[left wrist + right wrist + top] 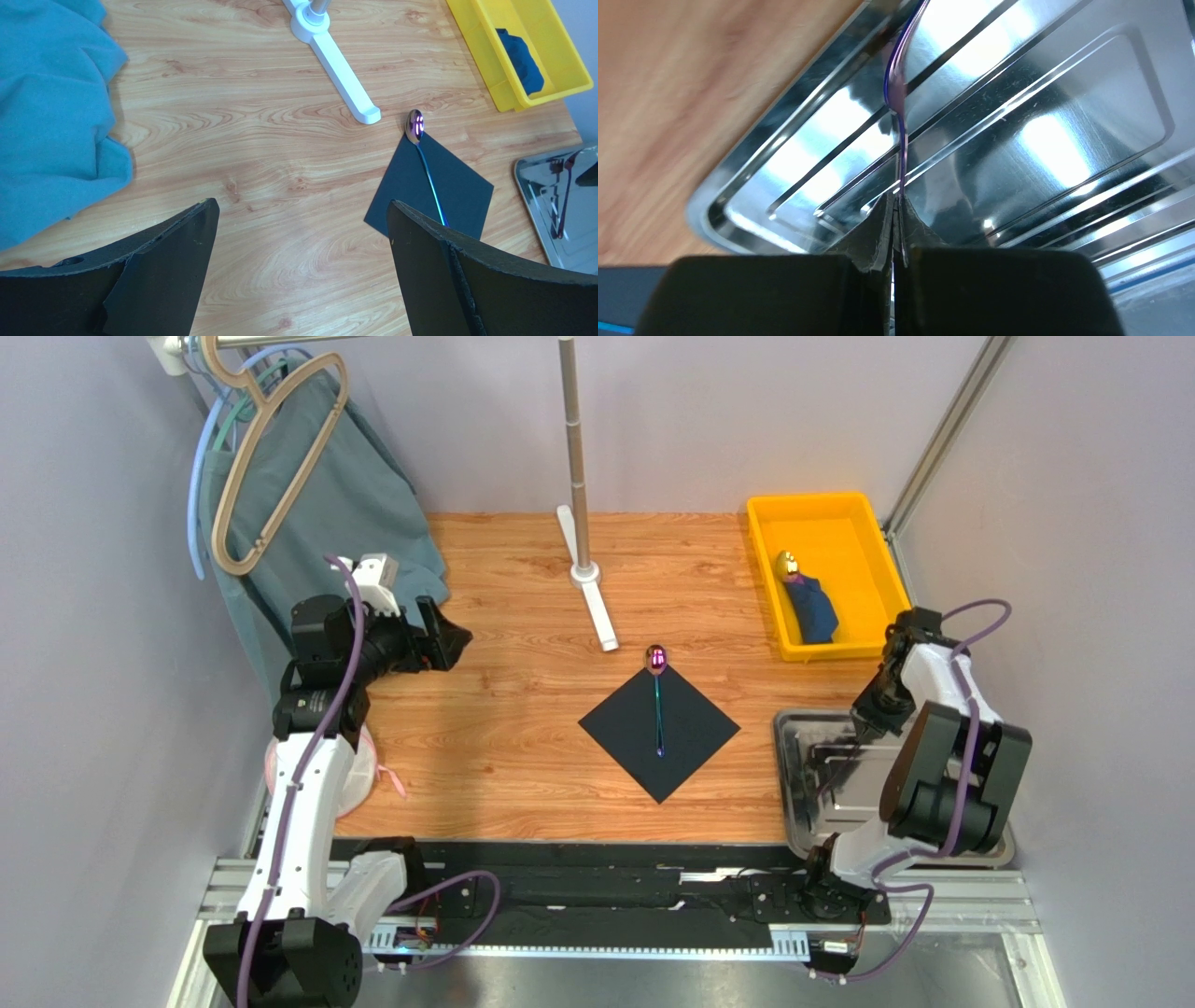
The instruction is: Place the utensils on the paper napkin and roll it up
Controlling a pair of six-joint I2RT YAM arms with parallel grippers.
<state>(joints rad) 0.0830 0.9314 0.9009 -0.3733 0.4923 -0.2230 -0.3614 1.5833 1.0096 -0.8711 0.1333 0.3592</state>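
At the near right of the desk (505, 756) a steel tray (802, 756) is seen. Over it the right hand (896, 210) is clenched on a thin purple utensil (903, 133). The handle is pinched between the closed fingertips and runs away from them across the tray.

The napkin (659, 728) is laid flat at the middle of the desk, at about 9 o'clock from the tray, and is turned as a diamond. A spoon (658, 703) is laid on it, pointing to 12 o'clock, with its bowl just past the far corner on the wood.

At 10 o'clock from the napkin, well apart, the left hand (442, 637) is held released, its fingers spread wide with nothing between them.

Farther off, a white stand (589, 574) is set at 12 o'clock, a teal cloth (351, 490) at 10 o'clock, and a yellow bin (765, 546) at 2 o'clock. A blue bundle (811, 609) is kept in the bin.
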